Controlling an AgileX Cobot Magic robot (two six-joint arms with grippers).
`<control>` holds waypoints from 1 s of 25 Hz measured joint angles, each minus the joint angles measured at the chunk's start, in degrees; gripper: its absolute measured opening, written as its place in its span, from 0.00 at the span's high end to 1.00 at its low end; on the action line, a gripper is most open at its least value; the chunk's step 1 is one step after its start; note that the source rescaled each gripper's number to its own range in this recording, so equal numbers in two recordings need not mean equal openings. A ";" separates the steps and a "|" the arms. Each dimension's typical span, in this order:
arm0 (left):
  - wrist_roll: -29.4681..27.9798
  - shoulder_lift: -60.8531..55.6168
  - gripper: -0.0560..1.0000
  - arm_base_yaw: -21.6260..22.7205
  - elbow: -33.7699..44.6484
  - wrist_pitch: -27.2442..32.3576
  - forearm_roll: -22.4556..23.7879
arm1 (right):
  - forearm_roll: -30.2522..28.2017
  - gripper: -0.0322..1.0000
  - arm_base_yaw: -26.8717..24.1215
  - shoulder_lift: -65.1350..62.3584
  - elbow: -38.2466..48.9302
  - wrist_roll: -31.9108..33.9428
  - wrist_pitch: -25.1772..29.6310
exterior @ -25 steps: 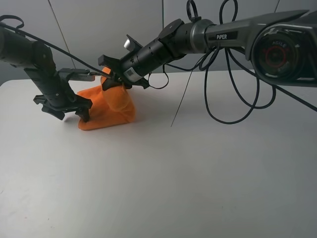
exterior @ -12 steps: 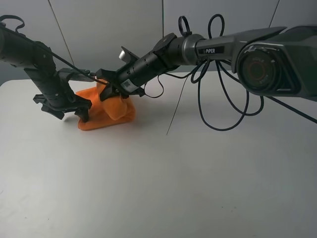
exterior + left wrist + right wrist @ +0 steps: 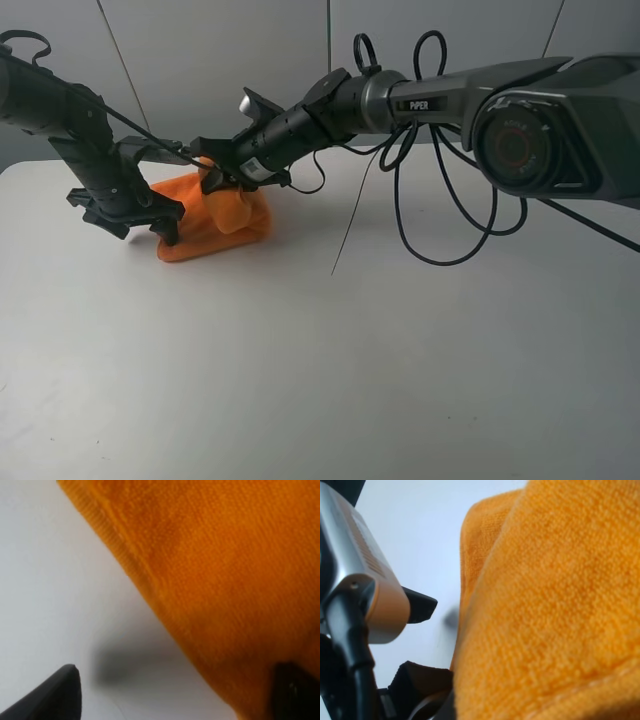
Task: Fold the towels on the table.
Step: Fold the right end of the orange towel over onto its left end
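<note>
in the last second the right arm (image 3: 330, 105) reaches a little further over the towel (image 3: 215, 235). its jaws are closed on a raised fold at the towel's top, and they sink slightly. the flap they carry now droops closer to the rest of the towel. the left arm (image 3: 95, 165) has hardly moved. its jaws are spread wide and low at the towel's left edge and grip nothing. in the left wrist view one tip is over bare bench (image 3: 350, 380) and the other is at the towel's hem. the towel sits as a bunched heap near the bench's back left part, not laid flat, so i judge the folding to be at an early stage. the carried fold is likely to land crooked unless the left edge gets pinned or the towel is spread first. both arms crowd in right at the towel. a black lead (image 3: 150, 135) runs taut just above the towel's left side, close to the right jaws. looped cables (image 3: 440, 225) hang from the right arm, to the right of the towel and well apart from it. they look unlikely to snag the towel, though the crowded jaws could clash.
</note>
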 joint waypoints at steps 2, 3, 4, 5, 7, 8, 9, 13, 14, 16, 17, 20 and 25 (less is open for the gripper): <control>0.00 0.00 0.01 0.00 0.00 0.00 0.00 | -0.24 0.89 0.04 0.00 0.00 -0.12 -0.27; 0.00 -0.21 0.01 0.00 0.00 0.00 0.00 | -0.38 0.89 0.13 0.00 0.00 -0.12 -0.43; 0.00 -0.46 0.01 0.00 0.00 0.11 0.00 | -0.51 0.89 0.13 0.00 0.00 -0.12 -0.40; 0.00 -0.80 0.01 0.00 0.00 0.21 0.00 | -0.61 0.89 0.13 0.00 0.00 -0.12 -0.52; 0.00 -1.84 0.01 0.00 0.00 0.67 0.22 | -0.85 0.89 0.13 0.00 0.00 -0.12 -0.66; 0.00 -2.49 0.01 0.00 0.00 0.97 0.33 | -0.85 0.89 0.13 0.00 0.00 -0.12 -0.75; 0.00 -3.27 0.01 0.00 0.00 1.43 0.48 | -1.10 0.89 0.13 0.00 0.00 0.03 -0.75; 0.00 -5.67 0.01 0.00 0.00 2.92 0.85 | -1.24 0.89 0.13 0.00 0.00 0.26 -0.93; 0.00 -5.85 0.01 0.00 0.00 3.04 0.98 | -1.36 0.89 0.13 0.00 0.00 0.38 -0.93; 0.00 -6.70 0.01 0.00 0.00 3.24 1.09 | -1.46 0.89 0.13 0.00 0.00 0.65 -0.93; 0.00 -7.22 0.01 0.00 0.00 3.50 1.09 | -1.57 0.89 0.13 0.00 0.00 0.82 -1.03; -0.14 -9.47 0.01 0.00 0.00 4.24 1.20 | -1.67 0.89 0.13 0.00 -0.10 1.20 -1.17; -2.28 -15.37 0.01 0.00 0.00 3.79 1.38 | -2.95 0.89 0.13 0.00 -0.10 1.35 -1.21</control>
